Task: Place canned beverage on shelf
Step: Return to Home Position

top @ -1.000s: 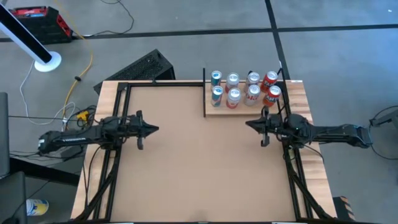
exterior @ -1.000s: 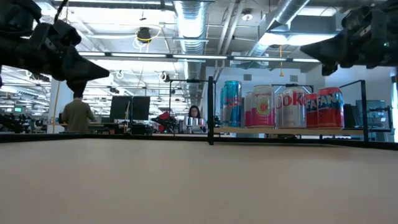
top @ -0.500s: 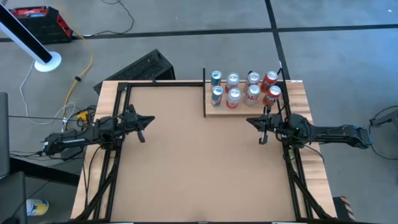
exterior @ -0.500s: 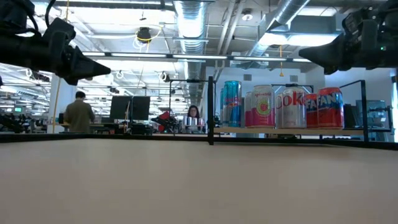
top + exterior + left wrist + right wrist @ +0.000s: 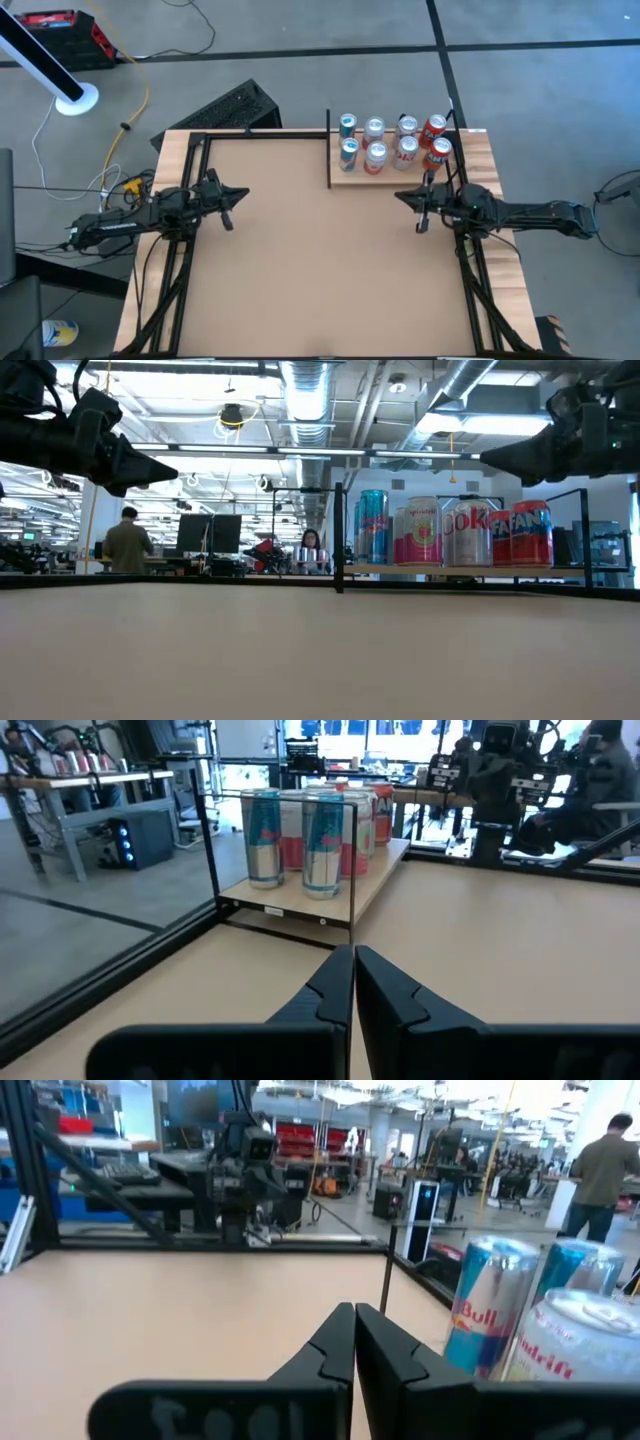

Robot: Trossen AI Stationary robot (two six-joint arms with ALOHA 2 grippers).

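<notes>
The shelf (image 5: 345, 178), a pale wood panel with thin black posts, sits at the table's far right. Several beverage cans (image 5: 390, 142) stand upright on it in two rows; they also show in the low view (image 5: 440, 532) and in both wrist views (image 5: 310, 825) (image 5: 500, 1320). My left gripper (image 5: 243, 193) (image 5: 354, 952) hovers shut and empty over the table's left side, pointing level toward the right. My right gripper (image 5: 400, 198) (image 5: 354, 1308) hovers shut and empty just near of the shelf, pointing level toward the left.
The wide brown tabletop (image 5: 310, 260) lies between the two grippers. A black metal frame (image 5: 180, 290) runs along the table's left, far and right edges. A black computer tower stands off the far left corner. People are in the room behind (image 5: 127, 543).
My left gripper has swung a little toward the far edge and rolled about its own line, staying shut. My right gripper has rolled slightly in place. The cans and the shelf have kept still.
</notes>
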